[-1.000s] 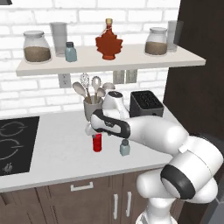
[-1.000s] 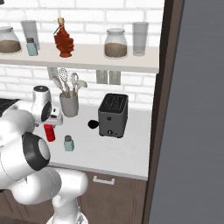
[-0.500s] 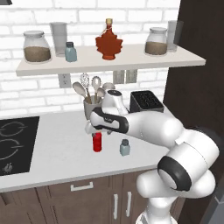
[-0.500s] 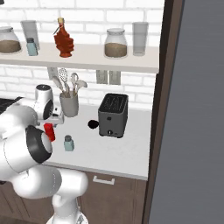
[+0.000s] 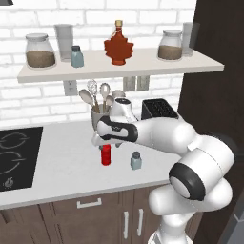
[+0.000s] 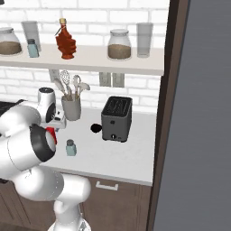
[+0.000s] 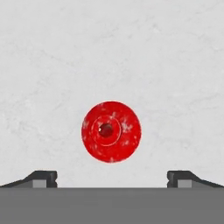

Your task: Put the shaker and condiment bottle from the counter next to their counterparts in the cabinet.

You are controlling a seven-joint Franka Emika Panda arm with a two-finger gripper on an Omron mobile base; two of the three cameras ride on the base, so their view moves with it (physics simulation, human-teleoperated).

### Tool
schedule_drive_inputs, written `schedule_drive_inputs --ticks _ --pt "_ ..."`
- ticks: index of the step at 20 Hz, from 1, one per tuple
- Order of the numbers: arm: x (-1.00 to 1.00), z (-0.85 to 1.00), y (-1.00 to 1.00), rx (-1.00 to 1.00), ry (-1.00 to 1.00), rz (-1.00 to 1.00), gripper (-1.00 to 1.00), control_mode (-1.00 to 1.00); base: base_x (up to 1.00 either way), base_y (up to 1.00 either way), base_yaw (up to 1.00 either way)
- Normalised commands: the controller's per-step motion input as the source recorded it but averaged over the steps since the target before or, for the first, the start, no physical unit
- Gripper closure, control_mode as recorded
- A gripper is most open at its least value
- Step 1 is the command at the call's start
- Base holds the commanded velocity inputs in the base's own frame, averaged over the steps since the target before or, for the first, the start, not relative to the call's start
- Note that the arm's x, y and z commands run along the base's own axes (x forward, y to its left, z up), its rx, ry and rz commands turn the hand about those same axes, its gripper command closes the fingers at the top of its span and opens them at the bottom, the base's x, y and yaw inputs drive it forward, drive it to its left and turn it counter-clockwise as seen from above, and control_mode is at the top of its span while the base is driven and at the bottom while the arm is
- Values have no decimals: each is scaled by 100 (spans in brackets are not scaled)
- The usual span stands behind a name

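Observation:
The red condiment bottle (image 5: pixel 106 155) stands upright on the pale counter (image 5: pixel 57 167), and its round cap (image 7: pixel 111 131) shows from straight above in the hand view. My gripper (image 5: pixel 102 143) hovers just over it, open, with its fingertips (image 7: pixel 42 178) wide apart on either side and nothing between them. A small blue-grey shaker (image 5: pixel 136 160) stands on the counter just right of the bottle. On the shelf board (image 5: pixel 143 65) sit the second shaker (image 5: pixel 76 56) and the maple-leaf syrup bottle (image 5: pixel 118 46). From the right base view, the red bottle (image 6: pixel 51 133) is partly hidden behind my arm, with the counter shaker (image 6: pixel 71 147) beside it.
A grey utensil holder (image 5: pixel 99 114) with spoons and a whisk stands right behind the gripper. A black toaster (image 6: pixel 117 118) sits to the right, a cooktop (image 5: pixel 14 157) to the left. Jars (image 5: pixel 39 50) and glasses (image 5: pixel 64 42) share the shelf. A dark tall panel (image 6: pixel 198 113) closes the right side.
The hand has shifted slightly left and settled over the red bottle. The bottle and both shakers have not moved.

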Motion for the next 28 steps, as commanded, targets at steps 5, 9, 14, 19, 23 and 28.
schedule_drive_inputs --ticks 5,9,14,19,23,28 --pt "0 -5 2 0 1 0 -100 -100 0 0 0" --pt "1 0 1 0 0 0 -100 -100 0 0 0" --pt "10 -6 8 0 0 0 -100 -100 0 0 0" --pt "16 -9 2 0 0 0 -100 -100 0 0 0" --pt "22 -7 0 0 1 0 -100 -100 0 0 0" --pt "13 -12 4 0 2 0 -100 -100 0 0 0"
